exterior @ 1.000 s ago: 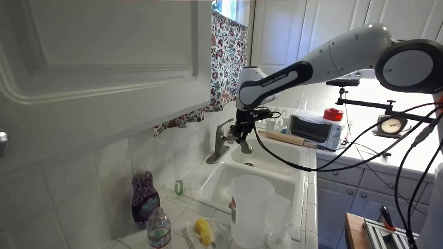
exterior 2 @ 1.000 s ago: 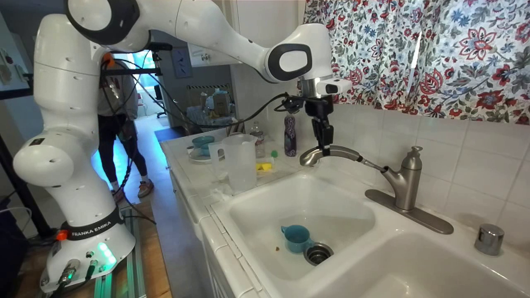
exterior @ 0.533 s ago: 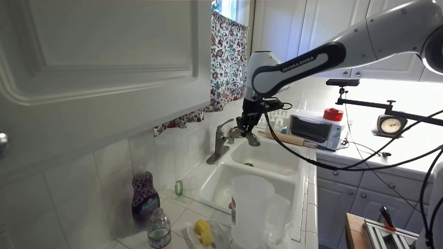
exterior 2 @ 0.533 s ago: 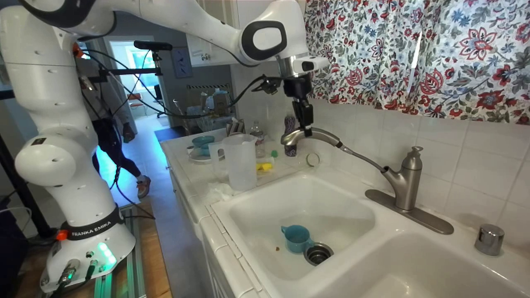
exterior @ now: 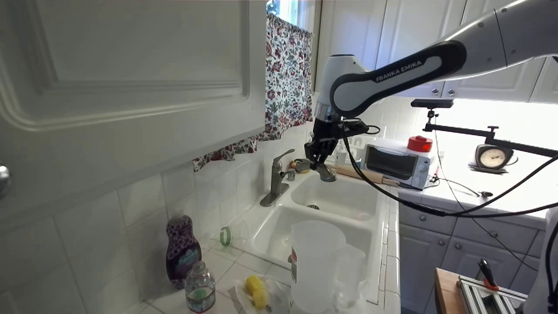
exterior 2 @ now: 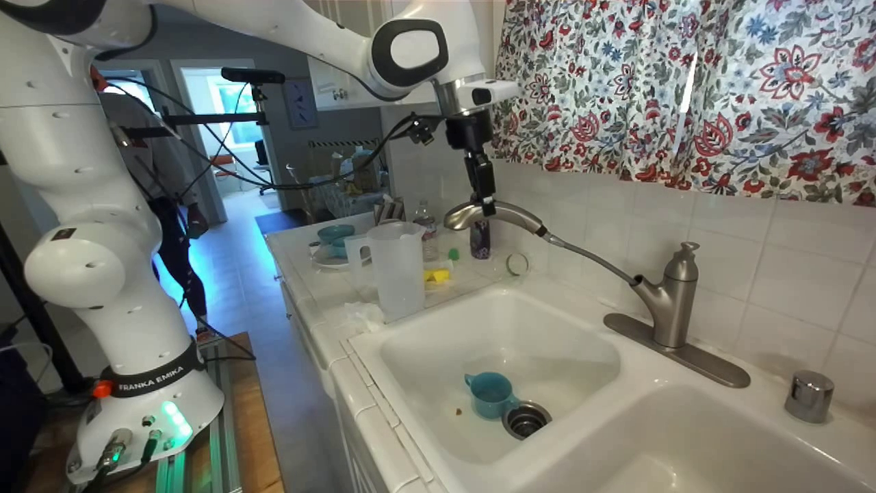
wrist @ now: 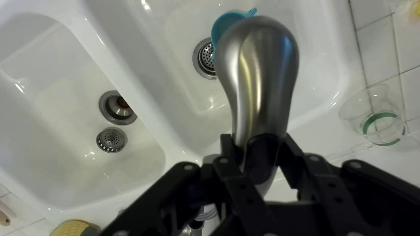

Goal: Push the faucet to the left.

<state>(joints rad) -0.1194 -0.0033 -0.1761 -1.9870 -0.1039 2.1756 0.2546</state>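
One faucet (exterior 2: 674,298), its spout (wrist: 259,88) between the two fingers (wrist: 291,150) of the claw (wrist: 257,141)

From here I see the claw pinching the spout at its neck, one finger on each flank. The long axis passes crosswise between them: the rounded head (exterior 2: 465,216) sticks out toward the robot (exterior 2: 89,267), while toward the wall (exterior 2: 773,253) a thin hose (exterior 2: 590,253) goes down from the claw to the upright base (exterior 2: 669,322). The coming push, I think, depends on this hose. If left is meant for someone facing the sink (exterior 2: 582,428), the claw should go toward the pitcher (exterior 2: 397,270), and not too far, or the hose may become tight.
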